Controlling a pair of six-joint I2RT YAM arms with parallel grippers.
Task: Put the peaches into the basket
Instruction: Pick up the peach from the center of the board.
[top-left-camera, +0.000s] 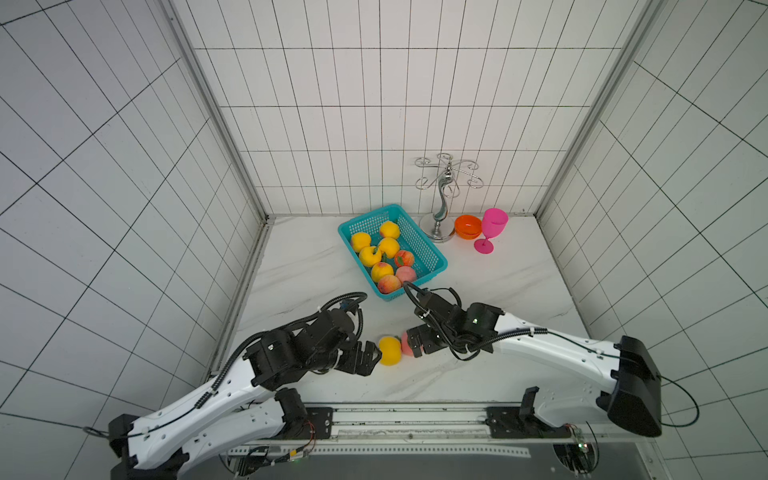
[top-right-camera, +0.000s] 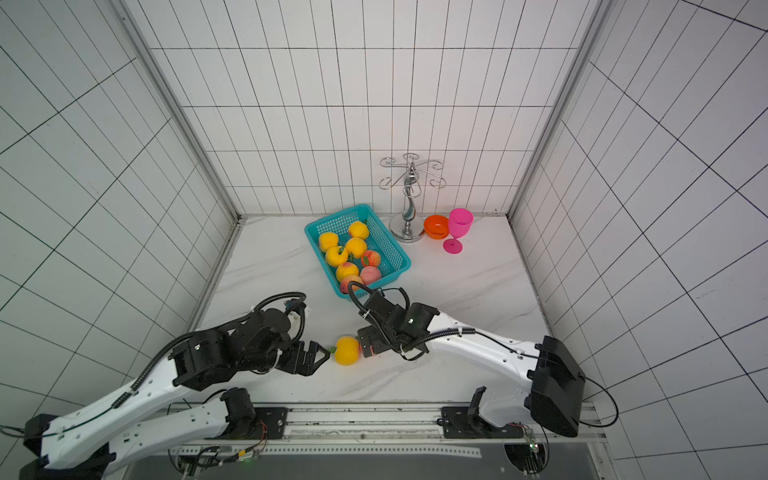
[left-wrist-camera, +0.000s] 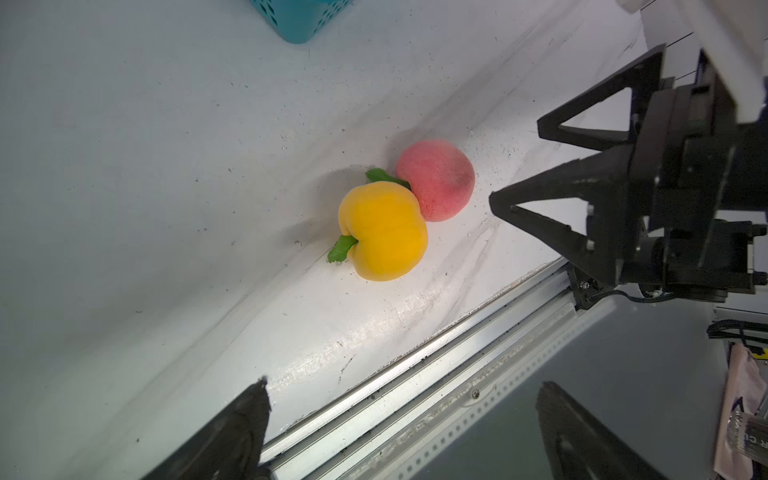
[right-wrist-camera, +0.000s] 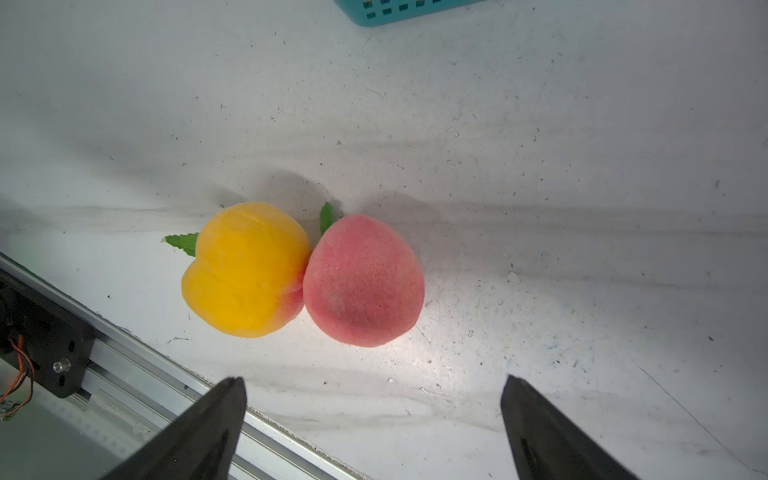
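Observation:
Two peaches lie touching on the white table near its front edge: a yellow one (top-left-camera: 390, 350) (left-wrist-camera: 382, 232) (right-wrist-camera: 245, 270) and a pink one (left-wrist-camera: 436, 178) (right-wrist-camera: 363, 280). My left gripper (top-left-camera: 376, 355) (left-wrist-camera: 403, 388) is open, just left of the yellow peach and holding nothing. My right gripper (top-left-camera: 415, 345) (right-wrist-camera: 372, 379) hangs open over the pink peach, hiding most of it in both top views. The teal basket (top-left-camera: 436, 253) (top-right-camera: 332, 214) stands farther back with several peaches (top-left-camera: 382, 271) inside.
A metal cup stand (top-left-camera: 440, 208), an orange bowl (top-left-camera: 467, 226) and a pink goblet (top-left-camera: 492, 230) stand at the back right. An aluminium rail (top-left-camera: 415, 411) runs along the table's front edge. Tiled walls close in the left, back and right sides.

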